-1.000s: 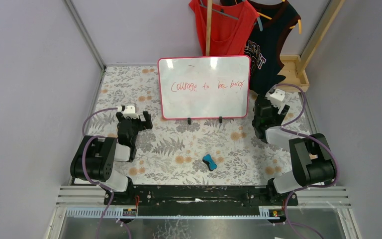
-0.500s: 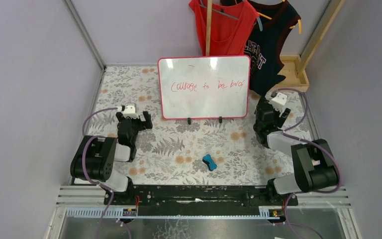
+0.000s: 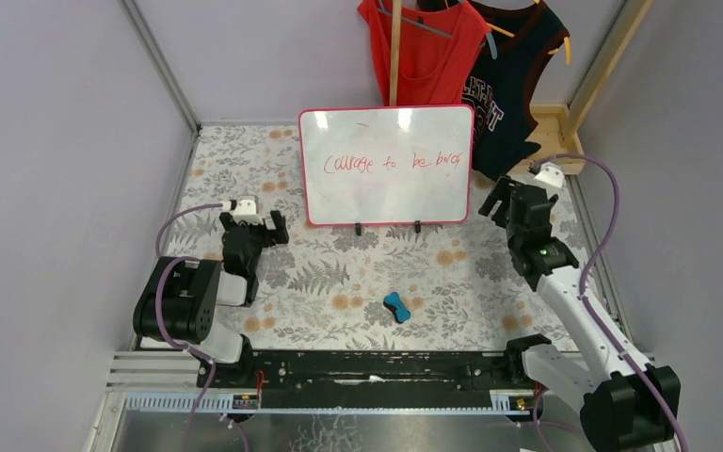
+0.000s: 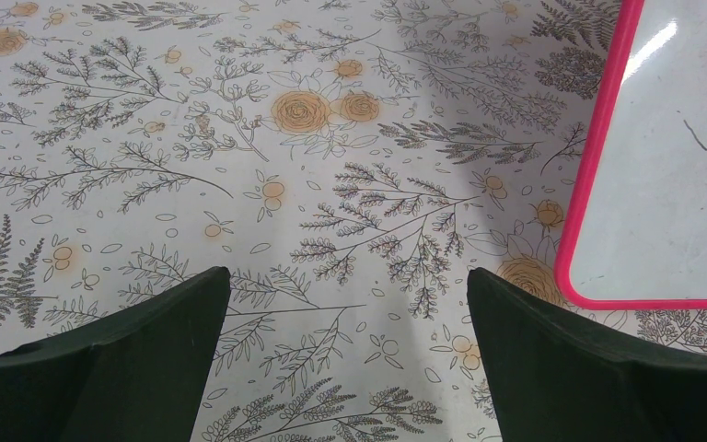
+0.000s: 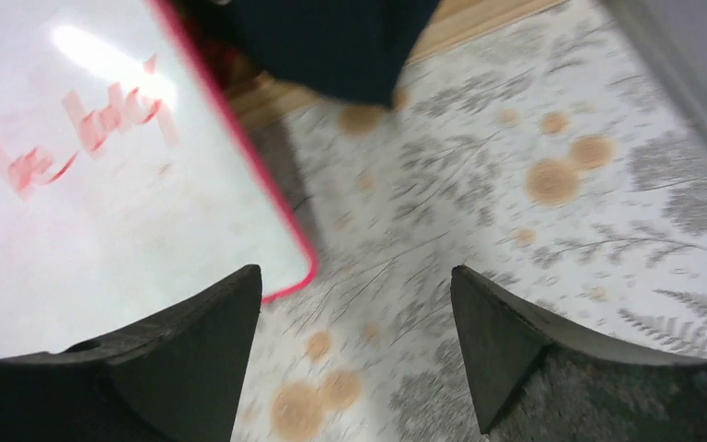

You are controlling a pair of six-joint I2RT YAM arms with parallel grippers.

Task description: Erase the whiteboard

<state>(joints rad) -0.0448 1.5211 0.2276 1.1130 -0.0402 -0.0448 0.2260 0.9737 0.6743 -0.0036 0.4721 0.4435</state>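
The whiteboard [image 3: 386, 165] stands upright at the back of the table on two black clip feet, with red handwriting across it. Its pink frame shows in the left wrist view [image 4: 598, 175] and in the right wrist view [image 5: 101, 184], where the writing is blurred. The small blue-and-black eraser [image 3: 396, 306] lies on the floral cloth in front of the board. My left gripper [image 3: 262, 222] is open and empty, low to the left of the board. My right gripper [image 3: 500, 200] is open and empty, raised beside the board's right edge.
A red shirt [image 3: 428, 47] and a dark jersey [image 3: 508, 85] hang behind the board. A wooden frame [image 3: 555, 132] stands at the back right. Grey walls close in both sides. The floral cloth [image 3: 339, 282] covers the table.
My right arm has unfolded and risen, carrying its gripper up and away from the board's right edge. The left arm, the board and the eraser have not moved.
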